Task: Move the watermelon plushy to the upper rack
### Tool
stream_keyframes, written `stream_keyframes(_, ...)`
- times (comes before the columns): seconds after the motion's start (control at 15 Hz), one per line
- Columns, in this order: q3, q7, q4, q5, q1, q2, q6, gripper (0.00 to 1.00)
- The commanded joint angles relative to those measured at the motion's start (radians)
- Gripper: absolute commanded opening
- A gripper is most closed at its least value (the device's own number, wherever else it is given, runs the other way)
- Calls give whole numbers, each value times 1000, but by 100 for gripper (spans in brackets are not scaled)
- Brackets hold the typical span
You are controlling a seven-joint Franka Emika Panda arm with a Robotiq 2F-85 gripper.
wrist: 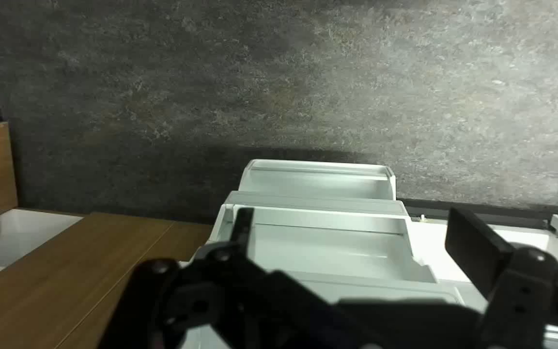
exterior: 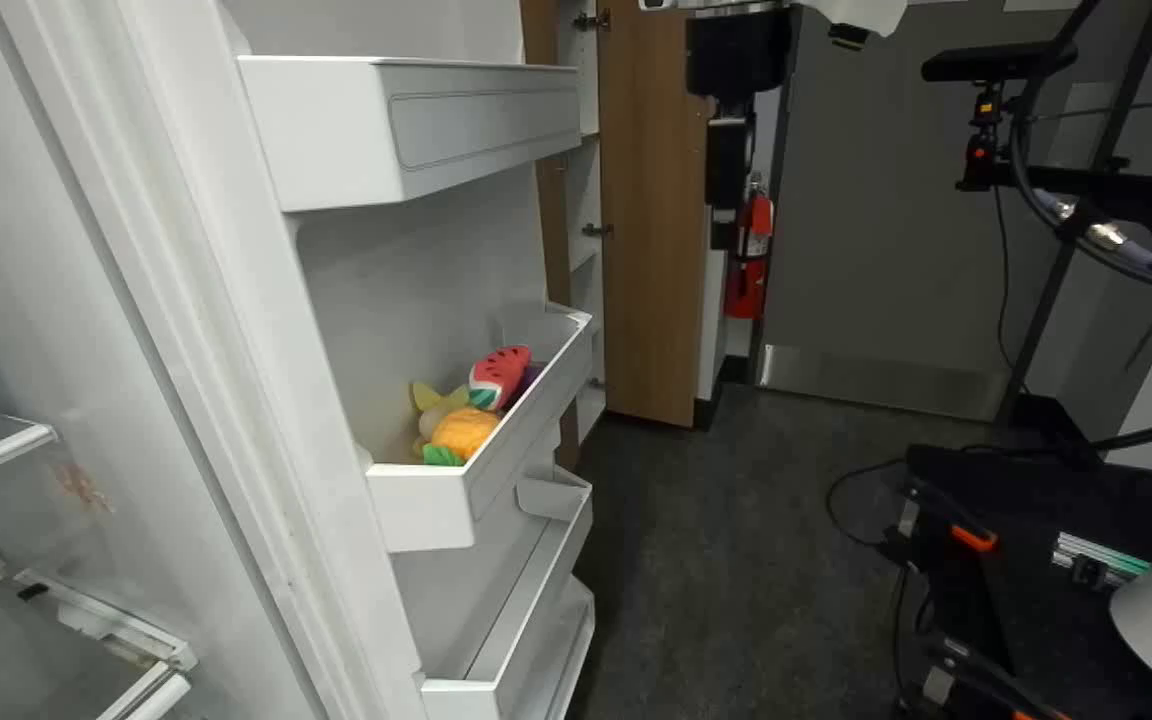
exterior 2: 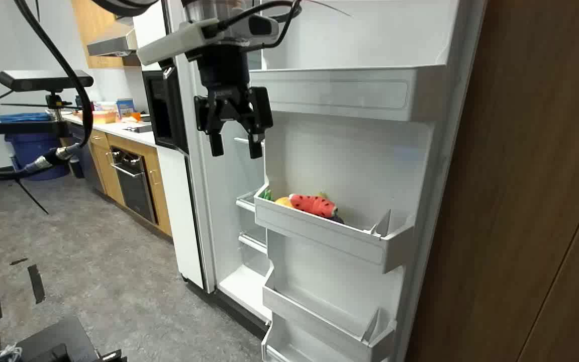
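Observation:
The watermelon plushy (exterior: 502,374) lies on other soft toys in a middle door tray (exterior: 420,508). It shows in both exterior views (exterior 2: 313,204), its lower part behind the tray lip. The upper rack (exterior: 481,120) is the white shallow tray above it, also seen in an exterior view (exterior 2: 337,95); I see nothing above its lip. My gripper (exterior 2: 235,147) points down, open and empty, in front of the door near the upper rack's end, above the plushy's height. In the wrist view my open fingers (wrist: 349,228) frame lower trays; the plushy is hidden there.
An orange-yellow plush toy (exterior: 464,432), a pale yellow one (exterior: 439,403) and a dark one share the plushy's tray. Lower trays (exterior 2: 319,317) jut out below. Fridge shelves (exterior 2: 252,244) lie beside the door. A wooden cabinet door (exterior: 651,220) and a camera stand (exterior: 996,65) are nearby.

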Motion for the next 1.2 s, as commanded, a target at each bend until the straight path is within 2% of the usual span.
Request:
stream_keyframes(0.0,-8,3,1,-3,10,1,-3,100)
stream_keyframes(1.07,-8,3,1,-3,10,1,-3,100)
stream_keyframes(1.13,-7,16,-12,-6,7,-5,24,100)
